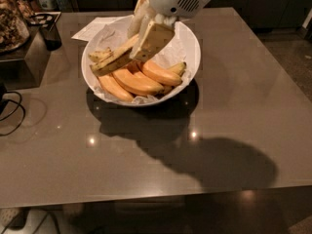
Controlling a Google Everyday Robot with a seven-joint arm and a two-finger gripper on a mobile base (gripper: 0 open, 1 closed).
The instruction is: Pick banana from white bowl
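The white bowl (191, 42), lined with crumpled paper, stands at the back middle of the brown table. The long, dark-speckled banana (113, 61) lies slanted on top of the pile, its left end over the bowl's left side. My gripper (137, 51) reaches down from above into the bowl. Its fingers (152, 39) are closed around the banana's right end. A shorter speckled banana (99, 54) lies just behind it. Smooth orange-yellow bananas (139, 82) lie beneath, at the bowl's front.
A white sheet of paper (92, 29) lies behind the bowl at the left. A dark box (27, 57) and a black cup (48, 30) stand at the far left. A black cable (10, 112) loops on the left edge. The table's front edge is near.
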